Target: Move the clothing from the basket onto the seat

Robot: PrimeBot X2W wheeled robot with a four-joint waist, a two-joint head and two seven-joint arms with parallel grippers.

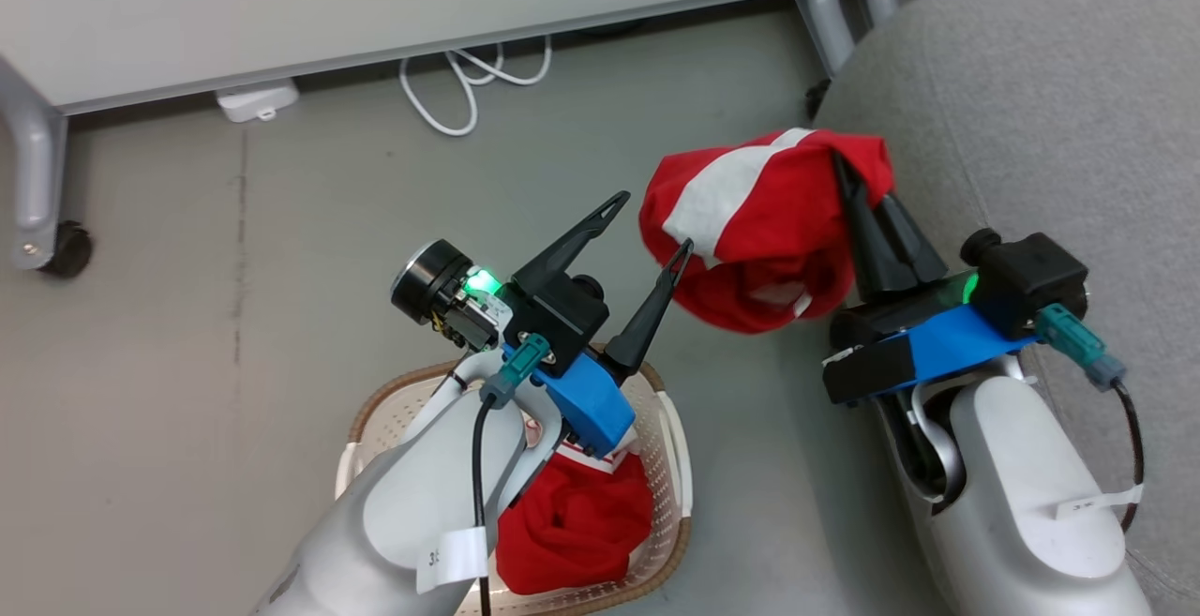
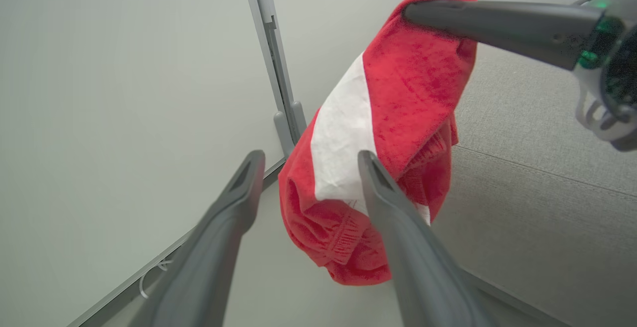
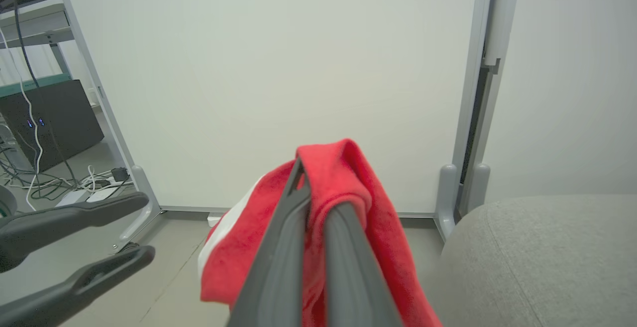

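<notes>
Garment [image 1: 750, 222] hangs pinched in R gripper's [image 1: 846, 172] closed fingers, just left of seat [image 1: 1031, 110] edge. L gripper [image 1: 655, 220] wide open, empty, above basket [image 1: 677, 466]; 2nd garment [image 1: 572, 522] lies in basket, near side.

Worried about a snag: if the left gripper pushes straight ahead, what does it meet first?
Probably the red garment hanging from the right gripper; the left gripper stands open, one fingertip near it. Depth unclear.
</notes>
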